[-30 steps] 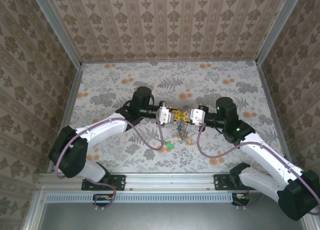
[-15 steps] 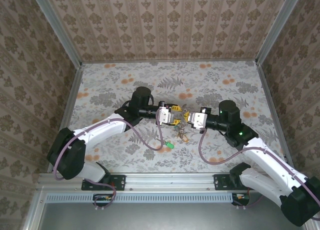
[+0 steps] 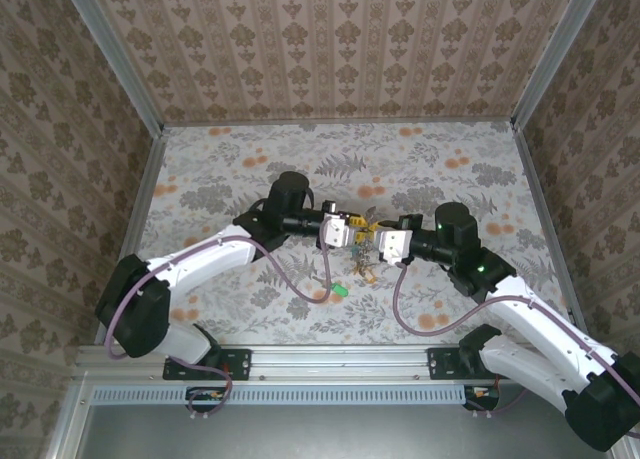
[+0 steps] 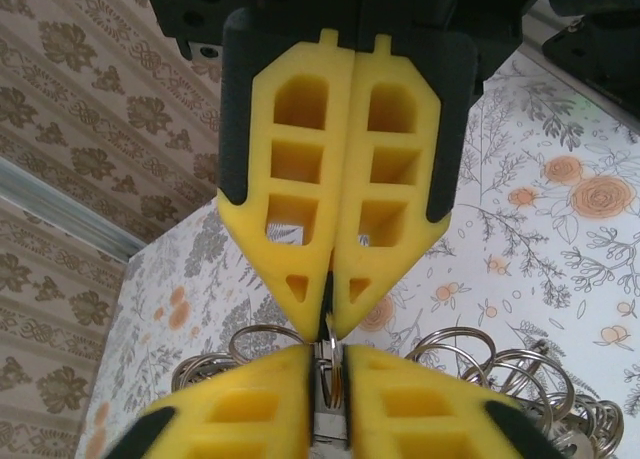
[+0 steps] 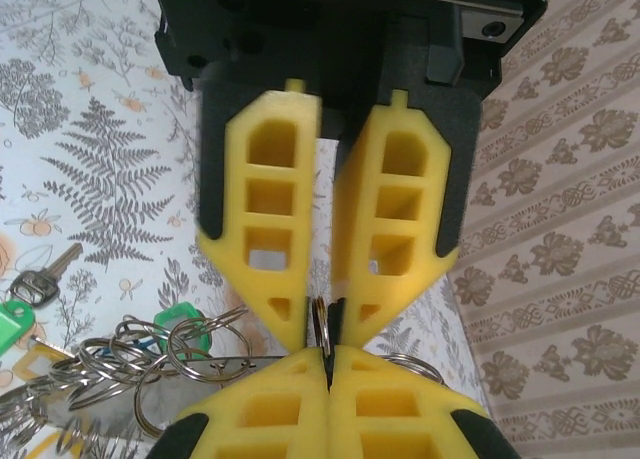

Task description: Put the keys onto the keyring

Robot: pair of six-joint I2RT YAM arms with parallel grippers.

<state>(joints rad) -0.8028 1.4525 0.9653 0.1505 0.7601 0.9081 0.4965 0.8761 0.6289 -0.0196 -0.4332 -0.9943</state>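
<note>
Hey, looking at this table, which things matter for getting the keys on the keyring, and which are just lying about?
For the job: keyring, where left hand and right hand meet; ring bunch; loose green key.
Just there: purple cables, floral table cover, patterned walls.

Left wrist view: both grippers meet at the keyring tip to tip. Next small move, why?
Probably hold the right gripper steady and ease the left gripper sideways to pry the keyring open: the right is shut on it, the left is closing, and the green key lies loose.
</note>
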